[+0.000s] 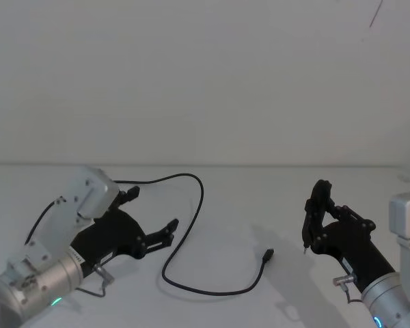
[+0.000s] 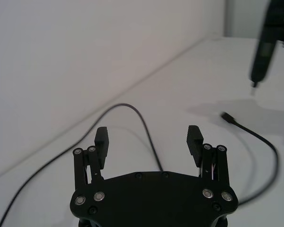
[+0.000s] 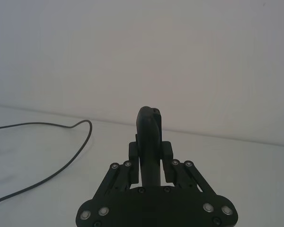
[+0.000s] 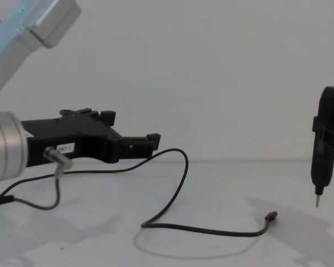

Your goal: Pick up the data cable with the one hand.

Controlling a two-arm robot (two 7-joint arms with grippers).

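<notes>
At the left, low above the white table (image 1: 273, 205): the one hand (image 1: 152, 212), reaching toward the right and a little toward the far side. Released, with both short fingers spread wide and nothing gripped between them. Bears a white label on its side, with a grey wire with a silver connector (image 4: 57, 157) hanging at the wrist. On the table, the data cable (image 1: 202, 195): thin, dark, lying loose in a long curve. Comes in from the far left behind the one hand, arcs round just beyond the fingertips on their right, and swings back toward the near side. Then bends right along the near part of the table and ends in a small black plug (image 1: 268, 255) between the two grippers. In the left wrist view, runs across the gap between the spread fingers (image 2: 101, 139) and passes out of sight beneath the palm. Touching a finger or lying just clear of it: cannot tell. Plug well apart from the one hand, to its right and nearer. At the right, the right gripper (image 3: 150, 152): clenched on a pen-shaped tool (image 4: 323, 133). Tool upright, fine tip pointing down just above the table. Stands to the right of the plug and apart from it.
</notes>
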